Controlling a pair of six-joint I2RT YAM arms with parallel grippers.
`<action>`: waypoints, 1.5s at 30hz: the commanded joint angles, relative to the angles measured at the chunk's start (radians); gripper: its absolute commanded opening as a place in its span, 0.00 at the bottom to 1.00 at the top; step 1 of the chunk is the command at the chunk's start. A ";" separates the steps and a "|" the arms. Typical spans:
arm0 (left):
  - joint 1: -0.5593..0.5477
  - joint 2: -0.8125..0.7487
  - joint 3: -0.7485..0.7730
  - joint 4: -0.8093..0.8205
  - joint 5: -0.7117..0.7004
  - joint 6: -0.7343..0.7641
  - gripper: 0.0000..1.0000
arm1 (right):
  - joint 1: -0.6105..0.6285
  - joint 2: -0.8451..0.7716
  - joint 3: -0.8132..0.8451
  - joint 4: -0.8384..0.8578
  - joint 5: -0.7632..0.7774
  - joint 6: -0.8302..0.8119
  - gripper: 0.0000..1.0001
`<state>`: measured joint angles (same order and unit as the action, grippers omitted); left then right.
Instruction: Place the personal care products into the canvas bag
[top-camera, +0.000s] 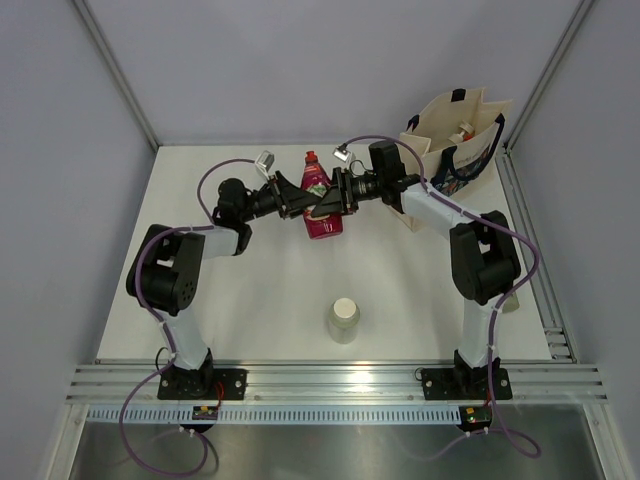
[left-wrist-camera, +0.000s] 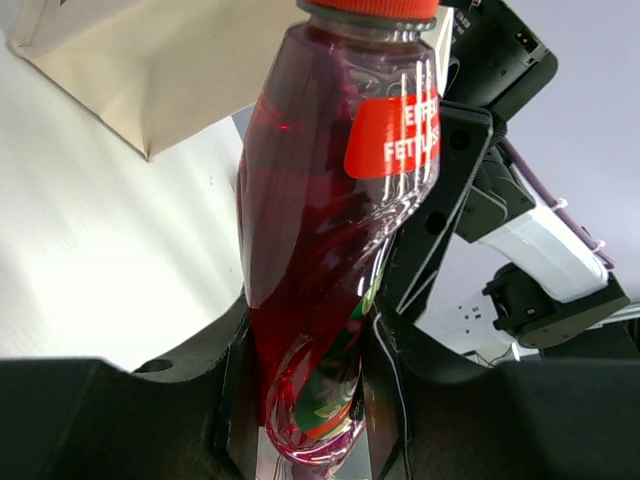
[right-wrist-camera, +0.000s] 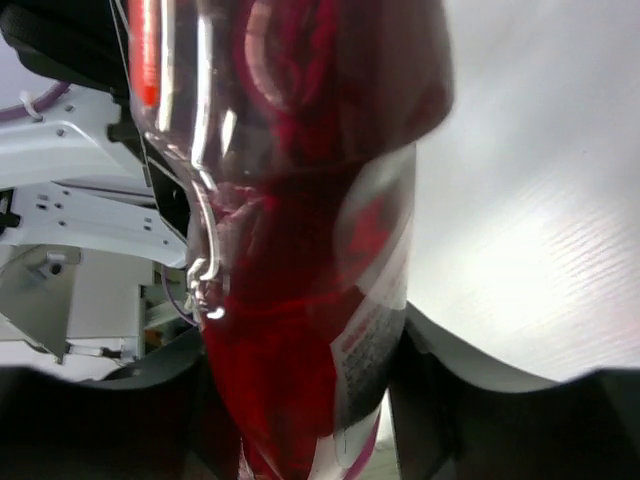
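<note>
Aluminium rails (top-camera: 330, 385) edge the near side of the white table (top-camera: 250, 290), with grey walls (top-camera: 300, 70) around it. At the far right corner the canvas bag (top-camera: 470, 140) stands open with bottles (top-camera: 462, 130) inside. Near the far edge's middle the left gripper (left-wrist-camera: 308, 400) and right gripper (right-wrist-camera: 300, 400) both clamp a red bottle (top-camera: 322, 210), its cap pointing at the far edge, while a pale bottle (top-camera: 343, 320) stands upright toward the near edge.

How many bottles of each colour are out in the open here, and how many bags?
red bottle: 1
pale white-capped bottle: 1
canvas bag: 1
Total: 3
What sits inside the bag is too hidden to count.
</note>
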<state>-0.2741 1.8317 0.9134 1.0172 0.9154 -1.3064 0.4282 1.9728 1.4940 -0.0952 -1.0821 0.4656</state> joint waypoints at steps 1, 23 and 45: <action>0.004 -0.029 0.008 0.207 -0.056 -0.071 0.01 | 0.006 0.001 0.040 0.083 -0.051 0.031 0.41; 0.127 -0.300 -0.010 -0.394 -0.151 0.371 0.99 | -0.025 -0.139 0.185 -0.219 -0.070 -0.293 0.00; 0.127 -0.723 -0.111 -1.010 -0.513 0.894 0.99 | -0.545 -0.186 0.563 -0.357 0.830 0.022 0.00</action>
<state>-0.1474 1.1568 0.8188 0.0074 0.4717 -0.4541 -0.1276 1.7969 1.9652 -0.5079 -0.5247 0.3649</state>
